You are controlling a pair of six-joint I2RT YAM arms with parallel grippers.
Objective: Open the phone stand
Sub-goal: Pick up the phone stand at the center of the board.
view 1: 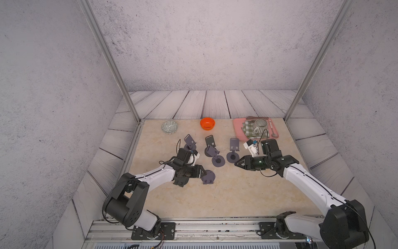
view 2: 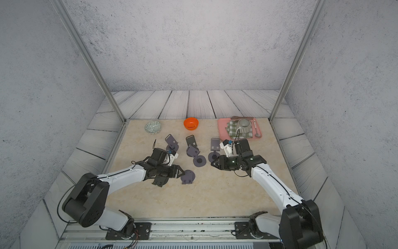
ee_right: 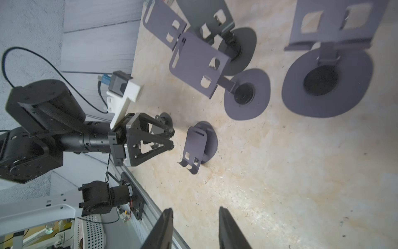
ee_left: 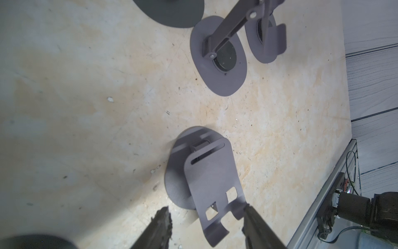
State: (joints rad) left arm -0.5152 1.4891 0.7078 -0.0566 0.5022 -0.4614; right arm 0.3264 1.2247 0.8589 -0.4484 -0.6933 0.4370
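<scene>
Six grey phone stands (view 1: 233,145) sit on the table (view 1: 215,200). Four are unfolded in a loose row across the middle, and two lie nearer the front edge, the folded stand just beside the left tool (view 1: 203,170) and a darker one under the left arm. Along the far edge are two bowls, one orange bowl (view 1: 207,123) and one patterned bowl (view 1: 169,126). There too is one pink tray (view 1: 237,131) carrying one checked cloth (view 1: 247,130), one striped mug (view 1: 260,126), one metal spoon (view 1: 274,132) and one wooden spoon (view 1: 257,118). Only the top views show these. The left wrist view alone gives the folded stand (ee_left: 211,179) up close, its plate folded down over its round base. The left tool's fingers (ee_left: 254,224) are spread wide to either side of the plate's hooked end; both stand clear of it. The right wrist view shows the left tool (ee_right: 171,139) from the side, and the right tool (ee_right: 195,208) moderately parted over bare table, holding nothing. In both top views the right tool (view 2: 212,163) points toward the base of the rightmost unfolded stand, close beside it. A small label on the metal spoon's handle is too small to read.
</scene>
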